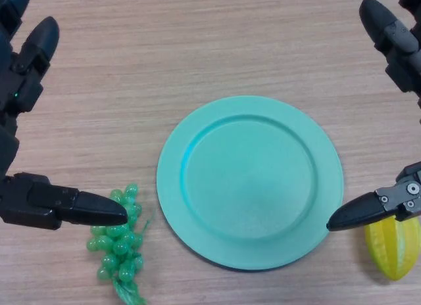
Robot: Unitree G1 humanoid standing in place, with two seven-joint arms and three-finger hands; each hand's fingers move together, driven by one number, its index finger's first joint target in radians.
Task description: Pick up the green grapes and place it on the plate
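Observation:
A bunch of green grapes (120,245) lies on the wooden table at the lower left, just left of a round teal plate (250,181). The plate is bare. My left hand (39,203) comes in from the left with straight fingers spread wide; its lower finger tip lies over the top of the grapes, and its upper finger (33,55) points up at the far left. It holds nothing. My right hand (395,203) is at the right edge, open and empty, with one finger tip by the plate's right rim.
A yellow starfruit (393,247) lies at the lower right, partly under my right hand. The table is light wood.

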